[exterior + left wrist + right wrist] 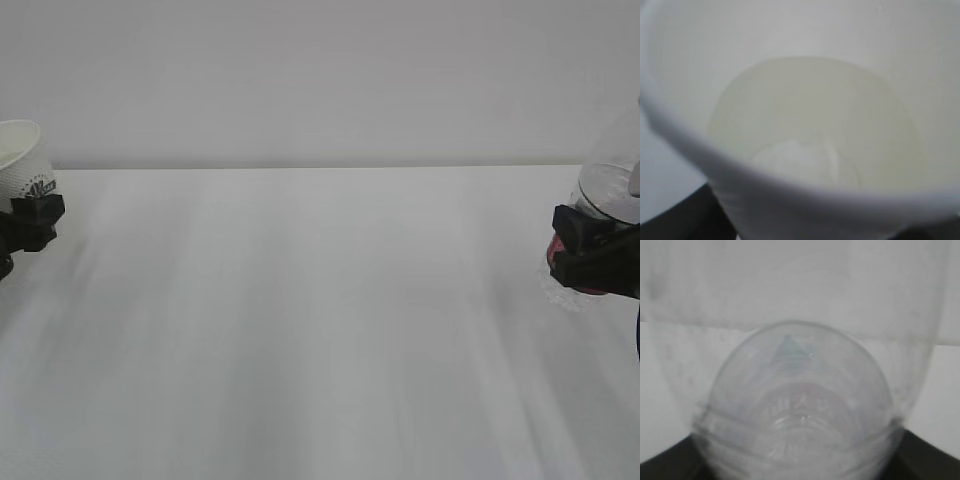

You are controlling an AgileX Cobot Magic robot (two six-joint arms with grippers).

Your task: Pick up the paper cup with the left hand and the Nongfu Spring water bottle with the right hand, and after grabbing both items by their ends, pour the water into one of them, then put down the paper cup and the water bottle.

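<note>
Gripping the paper cup (22,165) at its lower wall, the left hand's (30,222) black fingers (38,212) pinch it at the far left edge of the white desk (320,330), seen in the exterior view. That cup is held clear of the desk, rim up and tipped slightly toward the left, so its long axis runs close to upright. A dark green logo shows on its dimpled side just above the fingers. From the left wrist view the cup (805,125) fills nearly everything: the mouth faces the camera, the cream inside wall drops to a round floor, and a pale shiny patch lies low on that floor; whether it is water I cannot tell.

Across the desk, at its far right edge, the right hand's (600,255) black fingers (575,228) clamp the Nongfu Spring water bottle (610,190) around its red-labelled part. Clear plastic rises above the fingers and a clear bit shows below them; the bottle is cut off by the frame, so its lean cannot be judged with certainty, though its long axis looks roughly vertical. It is off the desk surface. The right wrist view looks along the bottle (800,390), its clear ribbed body surrounding a rounded end; which end cannot be told.

Both held things sit well apart, with the bare desk between them.
</note>
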